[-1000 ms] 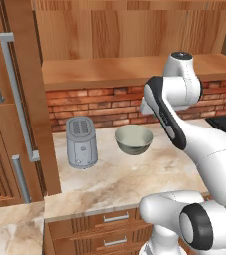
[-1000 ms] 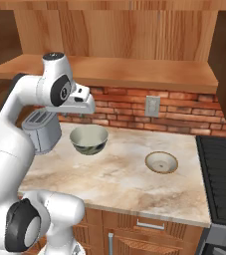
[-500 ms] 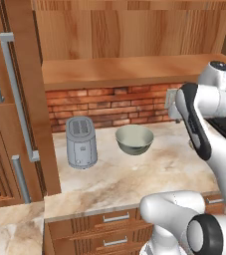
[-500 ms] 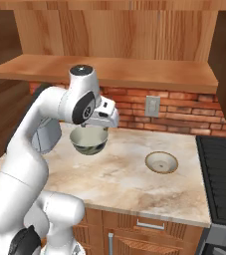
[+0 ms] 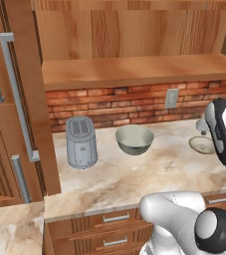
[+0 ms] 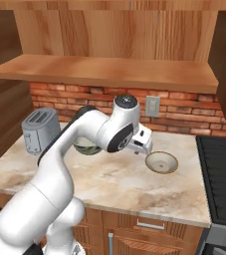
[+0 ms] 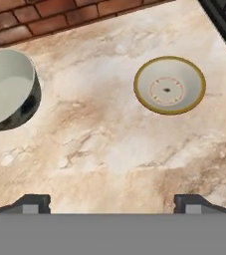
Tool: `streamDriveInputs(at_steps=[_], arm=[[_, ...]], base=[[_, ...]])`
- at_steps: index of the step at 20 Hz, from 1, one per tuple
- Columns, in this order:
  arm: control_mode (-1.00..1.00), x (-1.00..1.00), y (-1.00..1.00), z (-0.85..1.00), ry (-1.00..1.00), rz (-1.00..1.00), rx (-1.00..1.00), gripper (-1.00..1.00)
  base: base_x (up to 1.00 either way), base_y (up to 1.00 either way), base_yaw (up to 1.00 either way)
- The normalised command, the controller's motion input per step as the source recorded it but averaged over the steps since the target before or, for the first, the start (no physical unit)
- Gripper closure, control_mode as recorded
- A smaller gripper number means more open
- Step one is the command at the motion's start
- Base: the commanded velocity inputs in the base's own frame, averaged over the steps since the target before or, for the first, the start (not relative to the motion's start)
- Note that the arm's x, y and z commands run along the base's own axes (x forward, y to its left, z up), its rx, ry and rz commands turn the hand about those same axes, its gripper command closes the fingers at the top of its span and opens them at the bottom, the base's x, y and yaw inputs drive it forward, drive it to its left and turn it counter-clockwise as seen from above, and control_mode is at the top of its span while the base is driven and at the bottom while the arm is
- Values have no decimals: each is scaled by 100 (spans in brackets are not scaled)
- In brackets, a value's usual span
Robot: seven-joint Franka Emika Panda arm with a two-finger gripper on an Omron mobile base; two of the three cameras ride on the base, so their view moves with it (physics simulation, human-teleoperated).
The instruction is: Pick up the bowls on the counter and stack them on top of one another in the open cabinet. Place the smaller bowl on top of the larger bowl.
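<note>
The larger bowl [image 5: 134, 139] [image 7: 7, 92], pale inside with dark blotches outside, stands upright on the marbled counter [image 5: 134, 177] [image 6: 109, 182] near the brick wall. The arm half hides this bowl [image 6: 86, 147] in the right base view. The smaller bowl [image 5: 202, 145] [image 6: 161, 162] [image 7: 169, 85], shallow and pale with an olive rim, sits further right. My gripper [image 6: 145, 146] [image 5: 202, 127] [image 7: 113, 204] hovers over the counter just left of the smaller bowl, open, with nothing between its fingers. The open cabinet's shelf [image 5: 134, 70] [image 6: 104, 70] above is bare.
A grey metal toaster [image 5: 81, 142] [image 6: 40, 129] stands left of the larger bowl. A wall outlet [image 5: 172, 98] [image 6: 153, 106] sits in the brick backsplash. The dark stove [image 6: 219, 179] [image 7: 224, 15] borders the counter's right end. The tall panelled cabinet [image 5: 10, 99] closes the left side.
The arm has swung right, carrying the gripper from above the larger bowl to beside the smaller bowl. Both bowls and the toaster stayed put.
</note>
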Motion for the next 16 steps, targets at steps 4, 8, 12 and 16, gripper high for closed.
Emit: streamDriveInputs(at_steps=[4,8,12,16], arm=[[-100,26,-72,-62,7,-29,6,-100],[-100,22,-73,-52,13,-32,9,-100],[-100,26,-74,-47,19,-29,10,-100],[-100,21,-47,-32,5,-25,13,-100]], base=[[0,0,0],[0,0,0],[0,0,0],[0,0,0]])
